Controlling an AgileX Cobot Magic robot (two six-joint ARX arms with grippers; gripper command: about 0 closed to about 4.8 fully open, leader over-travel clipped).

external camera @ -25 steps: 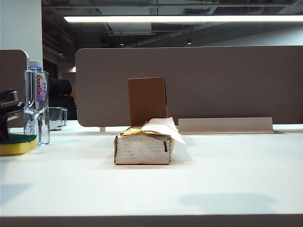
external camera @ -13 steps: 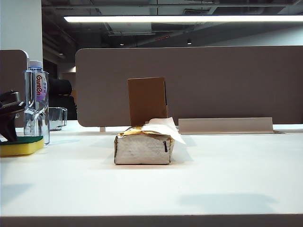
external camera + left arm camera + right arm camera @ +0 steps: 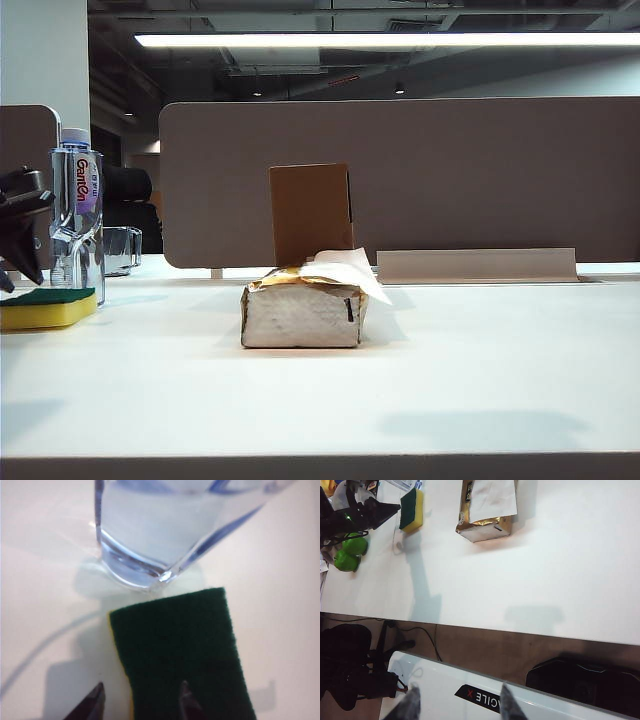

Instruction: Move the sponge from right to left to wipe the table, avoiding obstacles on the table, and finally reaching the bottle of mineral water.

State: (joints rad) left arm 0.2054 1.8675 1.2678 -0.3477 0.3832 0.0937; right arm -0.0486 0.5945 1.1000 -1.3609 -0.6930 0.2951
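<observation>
Left gripper (image 3: 140, 702) spread above sponge (image 3: 180, 650); bottle of mineral water (image 3: 165, 530) at twelve o'clock, close by. Right gripper (image 3: 457, 702) spread, aloft.

Left gripper (image 3: 140, 702) fingers parted, low; right gripper (image 3: 457, 702) parted, raised.

Bottle (image 3: 165, 530) top cropped; left pincer (image 3: 18, 235) partly off-frame.

Red "Ganten" lettering runs vertically down the label of the bottle of mineral water (image 3: 77, 225) at the exterior view's left edge. In the right wrist view, "AGILE X" stands on the white robot base (image 3: 480, 696), bottom centre.
</observation>
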